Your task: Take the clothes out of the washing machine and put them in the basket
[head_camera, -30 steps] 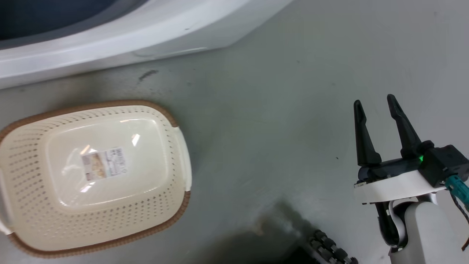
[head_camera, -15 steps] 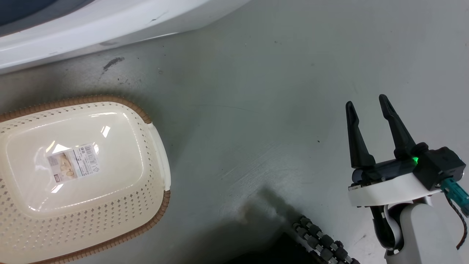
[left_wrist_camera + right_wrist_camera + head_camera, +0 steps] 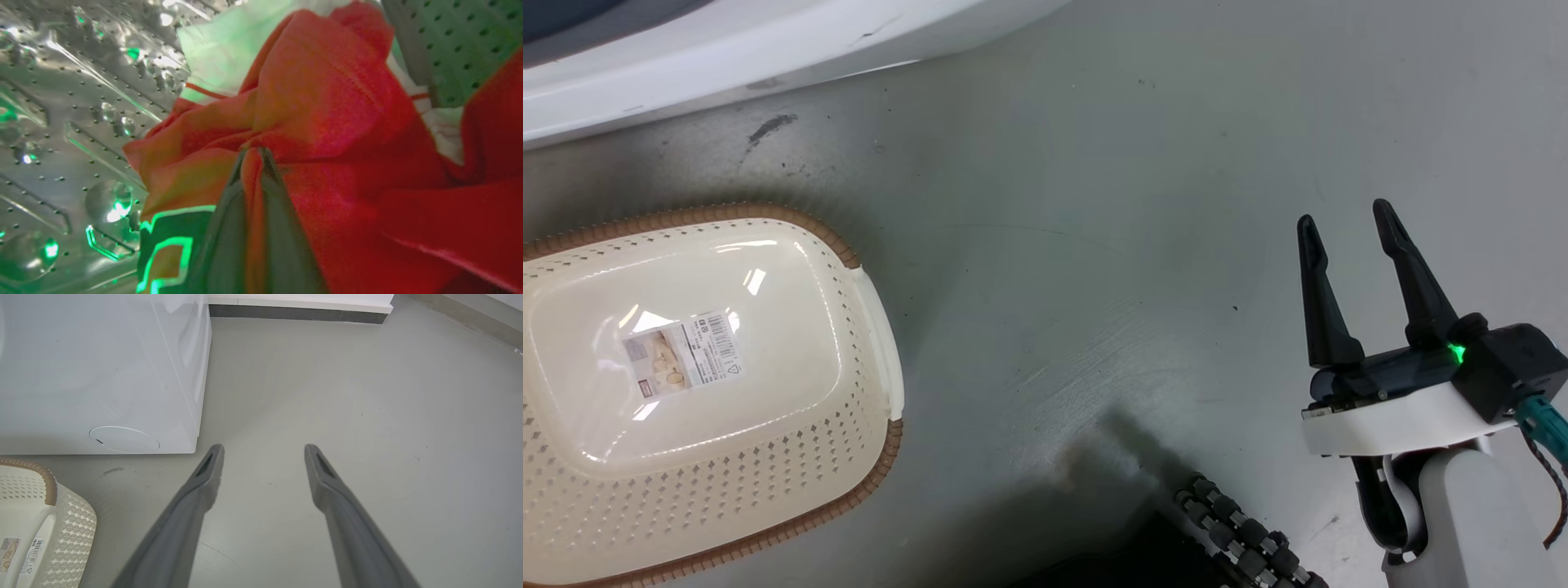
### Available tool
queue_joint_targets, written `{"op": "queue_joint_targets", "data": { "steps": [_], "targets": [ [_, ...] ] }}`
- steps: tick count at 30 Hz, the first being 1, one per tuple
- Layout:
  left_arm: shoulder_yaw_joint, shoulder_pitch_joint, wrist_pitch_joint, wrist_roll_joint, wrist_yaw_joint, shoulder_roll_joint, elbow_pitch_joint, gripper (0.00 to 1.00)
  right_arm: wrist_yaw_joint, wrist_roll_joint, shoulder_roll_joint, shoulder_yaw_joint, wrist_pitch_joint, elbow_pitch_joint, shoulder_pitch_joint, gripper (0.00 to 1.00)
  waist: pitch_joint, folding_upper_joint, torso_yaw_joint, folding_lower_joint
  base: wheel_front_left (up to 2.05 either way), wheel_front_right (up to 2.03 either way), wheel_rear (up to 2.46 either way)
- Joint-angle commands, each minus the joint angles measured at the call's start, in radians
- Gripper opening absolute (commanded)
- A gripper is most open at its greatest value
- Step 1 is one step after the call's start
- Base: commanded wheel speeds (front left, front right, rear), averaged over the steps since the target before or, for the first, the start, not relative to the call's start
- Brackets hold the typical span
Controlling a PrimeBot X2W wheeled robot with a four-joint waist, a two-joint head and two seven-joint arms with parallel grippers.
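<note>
A fold of the red clothes (image 3: 327, 94) is pinched tight by the left gripper (image 3: 253, 154), deep inside the washing machine (image 3: 61, 81). The basket (image 3: 876, 457) is set on the floor (image 3: 1094, 245) just in front of the machine, on the left arm's side. The right gripper (image 3: 1343, 214) is held apart with nothing in it.

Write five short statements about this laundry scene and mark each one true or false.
1. The left tool is shut on the red clothes inside the steel drum. True.
2. The basket holds a garment. False: its visible floor bears just a sticker.
3. The right tool is open above the floor. True.
4. The right tool grips the basket's rim. False: it holds nothing and is apart from the basket.
5. The washing machine is black. False: it is white.
</note>
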Motion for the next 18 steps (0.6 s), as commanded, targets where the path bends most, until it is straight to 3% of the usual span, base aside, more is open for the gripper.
{"op": "queue_joint_targets", "data": {
  "steps": [1, 10, 18],
  "targets": [
    [0.005, 0.021, -0.022, -0.006, 0.008, 0.017, -0.009, 0.00, -0.001, -0.002, 0.001, -0.004, -0.002, -0.003, -0.013, 1.00, -0.003, 0.0000, 0.004, 0.0000, 0.00, 0.00, 0.00],
    [0.017, 0.062, -0.181, -0.037, 0.046, -0.018, -0.047, 0.00, -0.001, -0.022, 0.001, -0.028, -0.002, 0.005, -0.026, 1.00, -0.059, 0.0000, 0.031, 0.0000, 0.00, 0.00, 0.00],
    [0.042, 0.192, -0.422, -0.104, 0.089, -0.110, -0.020, 0.00, -0.001, -0.059, 0.000, -0.083, -0.002, 0.026, -0.036, 1.00, -0.186, 0.0000, 0.092, 0.0000, 0.00, 0.00, 0.00]
  ]
}}
